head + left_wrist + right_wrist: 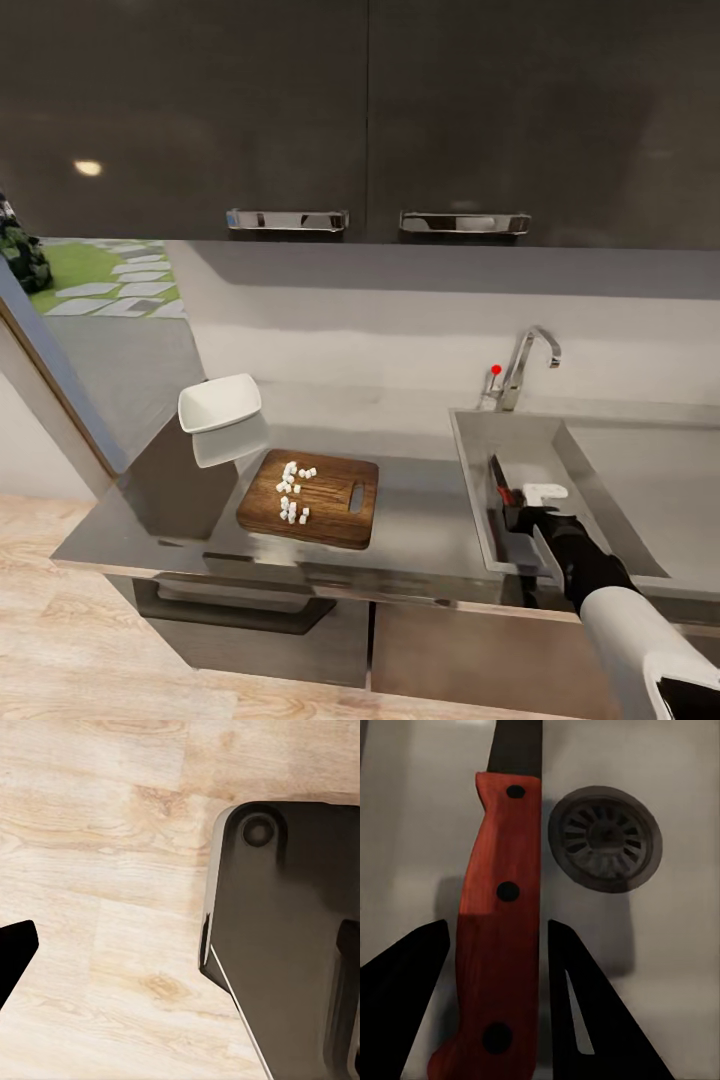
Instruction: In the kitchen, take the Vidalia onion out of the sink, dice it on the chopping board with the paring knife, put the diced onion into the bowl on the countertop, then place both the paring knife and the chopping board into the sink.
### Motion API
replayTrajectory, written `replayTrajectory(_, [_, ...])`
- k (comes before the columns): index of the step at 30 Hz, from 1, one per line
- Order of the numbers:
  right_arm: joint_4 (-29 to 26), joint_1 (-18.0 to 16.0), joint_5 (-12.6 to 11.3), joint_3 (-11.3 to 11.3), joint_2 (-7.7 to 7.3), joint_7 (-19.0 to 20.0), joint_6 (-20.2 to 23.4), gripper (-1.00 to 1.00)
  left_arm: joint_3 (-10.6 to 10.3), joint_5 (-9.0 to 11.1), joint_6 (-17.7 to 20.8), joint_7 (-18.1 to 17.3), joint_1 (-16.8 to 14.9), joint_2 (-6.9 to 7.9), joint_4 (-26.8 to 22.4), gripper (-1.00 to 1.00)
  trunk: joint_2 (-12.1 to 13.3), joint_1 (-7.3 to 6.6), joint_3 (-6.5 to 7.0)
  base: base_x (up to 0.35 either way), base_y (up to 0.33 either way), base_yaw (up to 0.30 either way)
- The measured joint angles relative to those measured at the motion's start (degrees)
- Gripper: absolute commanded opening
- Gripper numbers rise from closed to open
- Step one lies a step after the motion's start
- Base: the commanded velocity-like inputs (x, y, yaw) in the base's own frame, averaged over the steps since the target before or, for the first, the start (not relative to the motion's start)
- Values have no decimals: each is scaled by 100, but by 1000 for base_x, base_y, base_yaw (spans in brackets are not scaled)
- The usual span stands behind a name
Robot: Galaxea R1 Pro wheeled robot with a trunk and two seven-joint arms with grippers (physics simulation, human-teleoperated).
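My right arm reaches down into the sink [570, 440], right gripper [495, 967] spread, its 2 fingers either side of the paring knife [499, 907] lying beside the drain [605, 838]. The head view shows onion dice [294, 492] on the chopping board [335, 510], the bowl [220, 402] beside it.

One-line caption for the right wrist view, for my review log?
Right pincer straddling the paring knife by its red handle, above the sink floor beside the round drain.
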Motion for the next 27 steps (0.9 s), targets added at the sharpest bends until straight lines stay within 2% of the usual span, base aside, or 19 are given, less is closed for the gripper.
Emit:
replayTrajectory(4, [14,0,0,-2,1,0,-8,-100,0,1,0,0,0,0,0,100,0,0,0,0,0,0])
replayTrajectory(5, [15,0,0,-1,1,0,-8,100,0,1,0,0,1,0,0,100,0,0,0,0,0,0])
replayTrajectory(12, [-33,0,0,-3,1,-1,-40,100,0,1,0,0,0,0,0,100,0,0,0,0,0,0])
replayTrajectory(16, [-115,0,-2,-2,2,13,-335,100,0,0,0,0,1,0,0,100,0,0,0,0,0,0])
replayTrajectory(18, [-365,-1,-3,6,2,98,-369,100,0,-1,0,0,0,0,0,100,0,0,0,0,0,0])
replayTrajectory(22, [-1230,-1,8,31,7,407,-254,100,0,-2,0,0,0,0,0,100,-1,0,1,0,0,0])
replayTrajectory(27, [-2595,28,15,25,19,628,376,100,0,1,1,0,-2,0,0,100,-1,0,1,0,0,0])
